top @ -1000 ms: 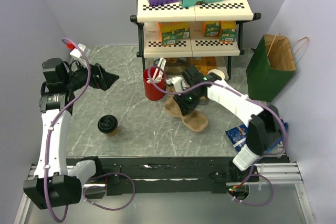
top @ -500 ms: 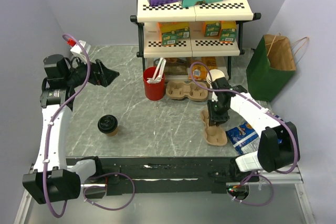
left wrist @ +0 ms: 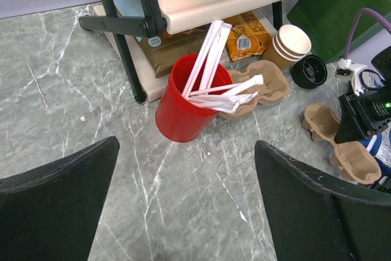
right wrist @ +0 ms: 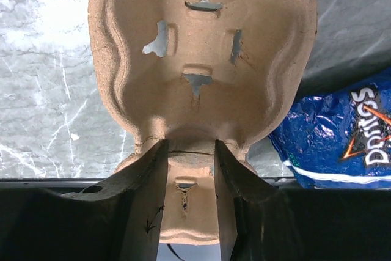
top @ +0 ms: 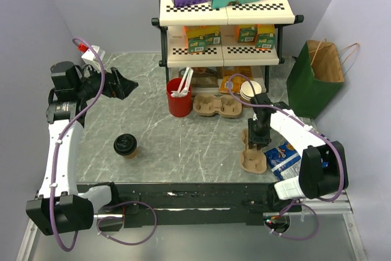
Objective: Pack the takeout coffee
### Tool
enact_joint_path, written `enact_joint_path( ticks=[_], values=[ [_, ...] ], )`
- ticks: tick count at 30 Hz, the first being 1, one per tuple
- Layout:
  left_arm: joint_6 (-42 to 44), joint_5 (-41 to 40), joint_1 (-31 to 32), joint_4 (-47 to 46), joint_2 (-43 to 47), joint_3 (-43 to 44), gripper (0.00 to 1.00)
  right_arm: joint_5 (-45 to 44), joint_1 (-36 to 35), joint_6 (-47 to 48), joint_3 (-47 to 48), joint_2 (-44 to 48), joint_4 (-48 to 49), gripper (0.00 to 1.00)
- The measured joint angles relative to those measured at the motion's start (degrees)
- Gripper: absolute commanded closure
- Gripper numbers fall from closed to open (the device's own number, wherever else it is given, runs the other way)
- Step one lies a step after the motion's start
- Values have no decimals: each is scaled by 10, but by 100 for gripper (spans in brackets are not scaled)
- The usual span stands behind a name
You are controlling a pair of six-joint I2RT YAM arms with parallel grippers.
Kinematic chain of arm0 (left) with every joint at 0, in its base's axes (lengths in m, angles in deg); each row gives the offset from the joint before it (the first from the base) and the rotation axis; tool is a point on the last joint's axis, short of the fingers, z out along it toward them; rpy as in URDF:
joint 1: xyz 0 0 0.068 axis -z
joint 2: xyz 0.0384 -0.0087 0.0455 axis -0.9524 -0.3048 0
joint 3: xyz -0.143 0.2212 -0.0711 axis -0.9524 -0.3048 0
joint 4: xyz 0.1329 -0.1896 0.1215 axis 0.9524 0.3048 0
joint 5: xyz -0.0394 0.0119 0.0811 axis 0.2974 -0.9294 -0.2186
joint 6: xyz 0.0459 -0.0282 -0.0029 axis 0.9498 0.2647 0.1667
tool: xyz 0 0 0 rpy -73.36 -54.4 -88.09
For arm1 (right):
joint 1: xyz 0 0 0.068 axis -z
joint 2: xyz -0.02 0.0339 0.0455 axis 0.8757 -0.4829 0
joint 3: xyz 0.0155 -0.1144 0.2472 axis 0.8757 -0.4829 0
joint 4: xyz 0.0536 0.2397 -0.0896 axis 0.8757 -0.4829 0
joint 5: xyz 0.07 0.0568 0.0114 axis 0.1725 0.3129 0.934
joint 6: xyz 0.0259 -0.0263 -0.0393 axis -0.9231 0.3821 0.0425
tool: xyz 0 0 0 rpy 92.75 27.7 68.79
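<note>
1. Overhead, the left gripper hung at about ten o'clock over the marble table. Its jaws were spread wide and held nothing. Its wrist camera looked between both fingers toward the shelf end of the table.
2. The takeout coffee stood upright at about eight o'clock with its black lid on. It rested on bare table, well apart from both grippers.
3. The red cup of stirrers sat near twelve o'clock, at the foot of the shelf rack. A spare pulp carrier lay just at the red cup's three o'clock. The stack of pale lidless cups stood beyond that carrier.
4. The right gripper was at about four o'clock, clamped on the narrow middle of a two-cup pulp carrier. The wrist view showed one finger on each side of the neck. Whether the carrier rested on the table or hung just above it could not be told.
5. A blue Doritos bag lay just at that carrier's three o'clock. The green paper bag stood open-mouthed at two o'clock.
6. The job looked to be at an early stage: a carrier was in hand, but the coffee sat in no well and nothing showed inside the bag. Probably the carrier had yet to be set down, the cup seated in it, and the load put in the bag.
</note>
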Motion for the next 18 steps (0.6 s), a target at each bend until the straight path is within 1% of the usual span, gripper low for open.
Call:
enact_joint_path(
  ticks=[1, 3, 4, 6, 7, 9, 10, 16, 18],
  values=[
    [0, 0, 0, -1, 0, 0, 1, 2, 1, 0, 0, 0, 1, 68],
    [0, 0, 0, -1, -2, 0, 1, 12, 3, 4, 0, 0, 2, 61],
    [0, 0, 0, -1, -2, 0, 1, 16, 3, 7, 0, 0, 2, 51],
    [-1, 0, 0, -1, -3, 0, 1, 31, 4, 22, 7, 1, -3, 42],
    [-1, 1, 0, -2, -5, 0, 1, 35, 4, 30, 12, 3, -5, 30],
    [-2, 3, 1, -8, -10, 0, 1, 36, 4, 46, 26, 11, -12, 21],
    [-3, 3, 2, -14, -16, 0, 1, 33, 5, 55, 34, 17, -14, 19],
    [-23, 14, 20, -48, -53, 2, 1, 28, 28, 104, 71, 68, -31, 15],
    [-22, 17, 31, -49, -65, 10, 1, 34, 36, 129, 104, 77, -38, 15]
  ],
)
